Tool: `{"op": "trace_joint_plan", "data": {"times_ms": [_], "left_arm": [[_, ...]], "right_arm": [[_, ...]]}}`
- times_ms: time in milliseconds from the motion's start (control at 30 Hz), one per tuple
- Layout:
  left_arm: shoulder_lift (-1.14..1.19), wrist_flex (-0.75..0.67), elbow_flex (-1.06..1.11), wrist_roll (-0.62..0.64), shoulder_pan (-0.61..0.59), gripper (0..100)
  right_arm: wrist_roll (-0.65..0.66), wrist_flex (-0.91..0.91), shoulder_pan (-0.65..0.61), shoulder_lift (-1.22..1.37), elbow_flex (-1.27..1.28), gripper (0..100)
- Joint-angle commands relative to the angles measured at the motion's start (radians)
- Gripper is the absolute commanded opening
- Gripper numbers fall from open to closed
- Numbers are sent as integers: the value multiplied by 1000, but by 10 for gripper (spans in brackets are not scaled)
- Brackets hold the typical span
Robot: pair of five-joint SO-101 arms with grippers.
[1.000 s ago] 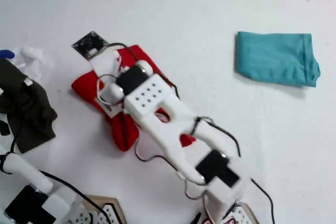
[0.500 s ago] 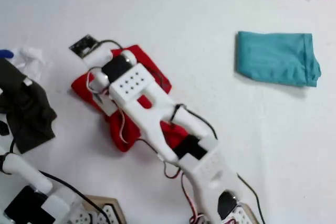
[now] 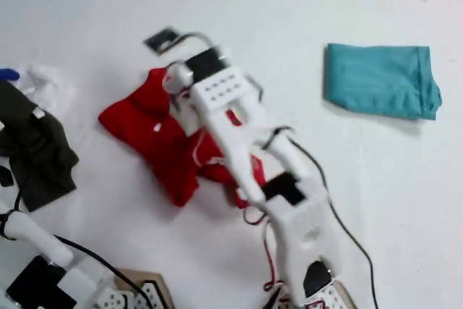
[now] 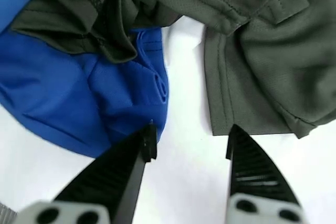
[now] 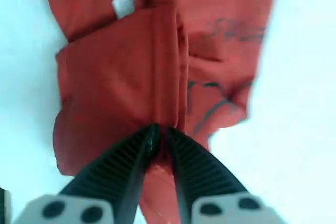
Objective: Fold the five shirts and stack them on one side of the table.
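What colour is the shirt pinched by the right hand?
Red; the shirt shows best in the right wrist view.

Comes to four shirts on one table (image 3: 289, 27): one red shirt (image 3: 155, 132), one teal shirt (image 3: 380, 81), one dark grey-green shirt (image 3: 40, 150) and one blue shirt (image 4: 79, 93). Adds one crumpled white cloth (image 3: 45, 79), too bunched to call a shirt for sure. Makes two arms besides, one right arm (image 3: 246, 135) and one left arm (image 3: 29, 233), with two grippers: one left gripper (image 4: 191, 135), one right gripper (image 5: 161, 132).
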Motion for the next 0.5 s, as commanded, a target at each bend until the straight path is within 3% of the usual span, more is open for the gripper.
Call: {"op": "trace_joint_plan", "data": {"times_ms": [0, 233, 467], "left_arm": [[-32, -15, -2, -3, 54, 236], [-31, -8, -2, 9, 178, 236], [-29, -8, -2, 135, 359, 238]], "right_arm": [[94, 33, 94, -222, -32, 18], [265, 36, 352, -475, 109, 18], [488, 33, 630, -665, 399, 18]]}}
